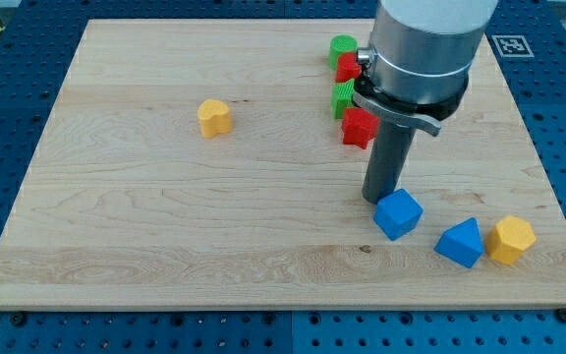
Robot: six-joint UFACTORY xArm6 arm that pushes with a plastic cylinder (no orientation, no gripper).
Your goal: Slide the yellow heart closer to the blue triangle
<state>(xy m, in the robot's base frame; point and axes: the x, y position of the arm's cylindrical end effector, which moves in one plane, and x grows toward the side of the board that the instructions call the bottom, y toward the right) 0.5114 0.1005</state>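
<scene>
Small yellow heart-shaped block (214, 117) lying alone at far left of pale wooden surface (165, 236), well apart from everything else. Blue triangular block (460, 242) sitting near right, touching yellow hexagonal block (511, 239) on its right, close to the near edge. Blue cube-like block (398, 213) just left of it. Plain dark rod as tool, nothing to open or close; my tip (379, 200) resting against that blue cube's far-left corner, far from the heart. Green and red blocks (349, 88) stacked in a line behind the rod, shapes partly hidden. Wide bare wood between heart and triangle, likely a clear diagonal path. Little margin at the near edge.
</scene>
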